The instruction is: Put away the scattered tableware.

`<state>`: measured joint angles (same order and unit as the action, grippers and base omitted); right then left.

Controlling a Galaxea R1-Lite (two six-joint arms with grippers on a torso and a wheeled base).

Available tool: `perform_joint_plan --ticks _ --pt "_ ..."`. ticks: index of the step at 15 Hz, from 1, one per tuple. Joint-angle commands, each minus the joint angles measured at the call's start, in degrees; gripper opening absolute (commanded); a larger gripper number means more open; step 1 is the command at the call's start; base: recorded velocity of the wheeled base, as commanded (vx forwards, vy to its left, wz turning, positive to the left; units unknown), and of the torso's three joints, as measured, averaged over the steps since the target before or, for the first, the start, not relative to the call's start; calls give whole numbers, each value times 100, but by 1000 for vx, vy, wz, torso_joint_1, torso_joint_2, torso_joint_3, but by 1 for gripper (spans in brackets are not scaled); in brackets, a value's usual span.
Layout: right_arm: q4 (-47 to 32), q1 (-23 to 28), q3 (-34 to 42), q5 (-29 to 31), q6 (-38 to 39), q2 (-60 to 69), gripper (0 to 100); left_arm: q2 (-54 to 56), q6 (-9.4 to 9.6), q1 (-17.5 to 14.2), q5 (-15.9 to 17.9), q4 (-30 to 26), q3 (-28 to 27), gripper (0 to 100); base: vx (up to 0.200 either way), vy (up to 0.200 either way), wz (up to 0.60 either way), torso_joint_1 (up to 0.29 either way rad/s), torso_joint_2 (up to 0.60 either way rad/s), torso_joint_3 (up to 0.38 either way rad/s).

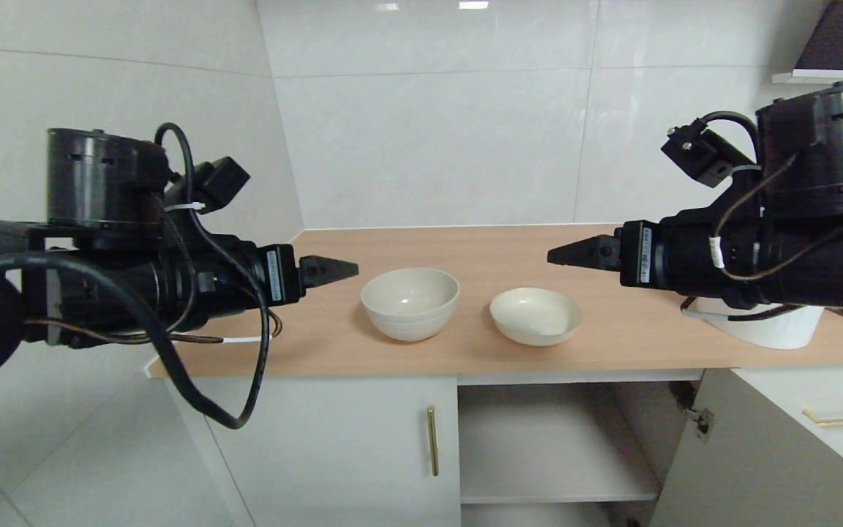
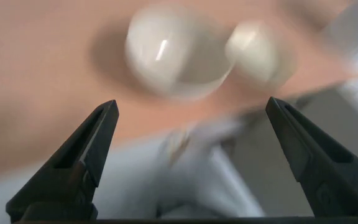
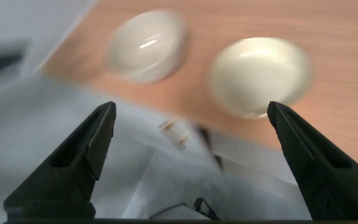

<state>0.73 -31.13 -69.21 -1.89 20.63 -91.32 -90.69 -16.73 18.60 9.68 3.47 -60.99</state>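
Note:
Two cream bowls stand on the wooden countertop [image 1: 465, 249]: a deeper bowl [image 1: 410, 301] [image 2: 173, 53] [image 3: 146, 45] and, to its right, a shallower bowl [image 1: 536, 315] [image 2: 257, 53] [image 3: 260, 73]. My left gripper [image 1: 341, 268] [image 2: 191, 101] hovers above the counter's left end, left of the deeper bowl, open and holding nothing. My right gripper [image 1: 564, 255] [image 3: 191, 106] hangs above the counter, right of the shallower bowl, also open with nothing between its fingers. Both point inward toward the bowls.
A white container [image 1: 765, 326] sits on the counter under my right arm. Below, a cabinet stands open with a bare shelf [image 1: 549, 439], its door [image 1: 751, 461] swung out to the right. A closed door with a gold handle [image 1: 432, 440] is at the left. White tiled walls enclose the counter.

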Motion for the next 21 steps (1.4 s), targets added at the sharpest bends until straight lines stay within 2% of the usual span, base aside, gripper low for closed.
perform_joint_plan --ticks 1,2,3,4,5,7,9,10,16,17,21 --pt "-425 363 -796 374 310 -993 100 -635 -94 135 -274 -822 -739 100 0 0 0 0 0 0" --pt "-513 371 -919 532 346 -1125 100 -810 -384 161 -493 -954 -950 100 0 0 0 0 0 0" --pt "-521 371 -990 655 354 -1230 100 -1030 -815 196 -731 -954 -1161 100 0 0 0 0 0 0" --pt "-521 371 -990 655 354 -1230 100 -1030 -815 196 -731 -954 -1161 100 0 0 0 0 0 0" --pt "-504 380 -1034 927 363 -1406 100 -1522 -1386 311 -1170 -945 -1495 100 0 0 0 0 0 0" --pt "-477 424 -1042 989 372 -1538 100 -1865 -1439 390 -1390 -928 -1600 100 0 0 0 0 0 0" --pt "-469 459 -1086 989 372 -1608 100 -2225 -1667 390 -1689 -804 -1776 100 0 0 0 0 0 0" --pt "-469 486 -1077 989 363 -1626 100 -2489 -1861 390 -1785 -655 -1908 100 0 0 0 0 0 0" --pt "-469 486 -1069 989 372 -1608 100 -2638 -1869 372 -1777 -637 -1934 100 0 0 0 0 0 0" --pt "-469 486 -1069 989 372 -1599 100 -2647 -1869 372 -1777 -637 -1934 0 0 0 0 0 0 0" --pt "-469 486 -1060 989 372 -1582 100 -2656 -1869 372 -1768 -637 -1934 0 0 0 0 0 0 0"
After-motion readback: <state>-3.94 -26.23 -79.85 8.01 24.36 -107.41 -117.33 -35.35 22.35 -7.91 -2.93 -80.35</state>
